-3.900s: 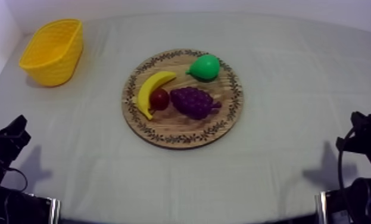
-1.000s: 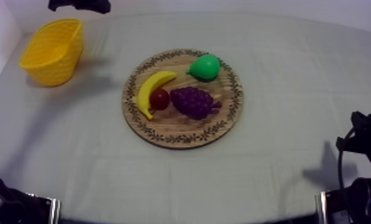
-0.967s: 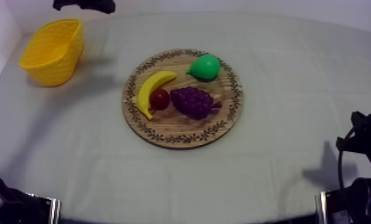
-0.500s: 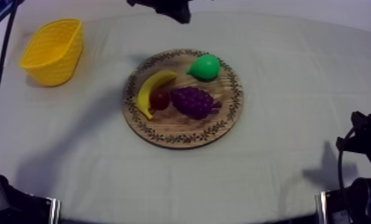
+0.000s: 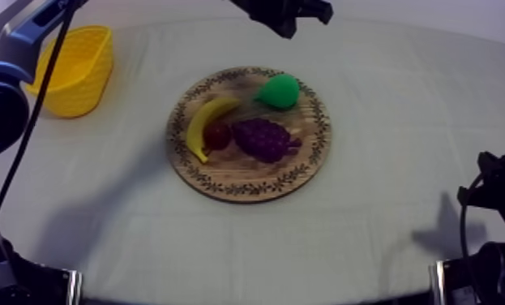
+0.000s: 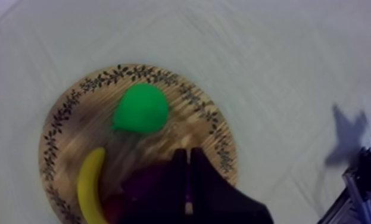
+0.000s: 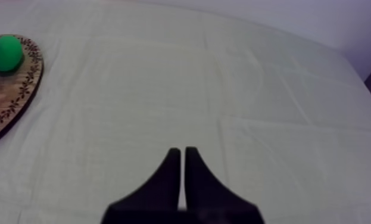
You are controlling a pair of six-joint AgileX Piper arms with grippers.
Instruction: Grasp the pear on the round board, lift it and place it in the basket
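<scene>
pear: glossy green toy pear (image 5: 278, 91) lying on the round wooden board with the patterned rim (image 5: 223, 182), close to the board's far right edge. Its narrow end points toward the board's left.
neighbours: purple bunch of toy grapes (image 5: 263, 139) is near the pear, and I read a thin gap between them. The yellow toy banana (image 5: 203, 126) and small red fruit (image 5: 217, 135) sit toward the board's left edge.
handling, my guess: hollow plastic, so light and stiff. The skin is smooth, so it is likely slippery, and the round body could roll or pop out of a pinch.
where to hold: from above, across the fat belly, one finger on each side. I would avoid the narrow end.
left pincer: my left gripper (image 6: 186, 154) has its fingers pressed together and holds nothing. It hangs over the grapes with the pear just past the tips. It has to open before dropping.
right pincer: my right gripper (image 7: 182, 150) is also closed and empty, low at the table's near right corner and pointing over bare cloth.
basket: yellow plastic basket (image 5: 73, 69) at the table's far left corner, well apart from the board.
hidden: the pear's underside and its contact with the board can't be seen. The grapes are partly behind my left fingers. The red fruit is tucked between the banana and grapes. The basket floor is hard to make out.
</scene>
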